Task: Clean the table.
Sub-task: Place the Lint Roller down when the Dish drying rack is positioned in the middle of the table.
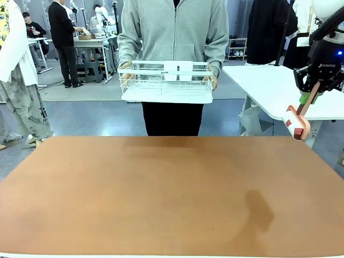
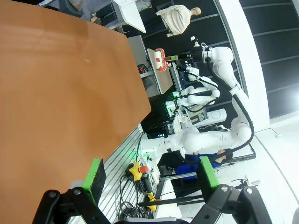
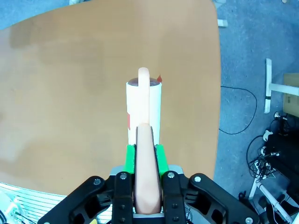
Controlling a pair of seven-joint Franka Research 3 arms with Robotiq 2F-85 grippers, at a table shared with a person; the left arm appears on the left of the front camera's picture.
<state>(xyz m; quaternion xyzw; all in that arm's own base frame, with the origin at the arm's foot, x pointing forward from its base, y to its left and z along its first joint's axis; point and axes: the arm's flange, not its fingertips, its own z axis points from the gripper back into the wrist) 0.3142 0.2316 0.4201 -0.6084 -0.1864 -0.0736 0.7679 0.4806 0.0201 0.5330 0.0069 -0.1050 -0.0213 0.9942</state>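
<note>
Grip tight: right gripper (image 3: 145,154) clenched on pink lint roller (image 3: 144,109) above table (image 3: 70,93). Empty left gripper (image 2: 152,174) spread wide. Front view, far side: person (image 1: 173,32) holding white rack (image 1: 166,81).

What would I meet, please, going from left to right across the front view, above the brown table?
Rack held by the person → white table → roller, gripped by the right gripper.
</note>
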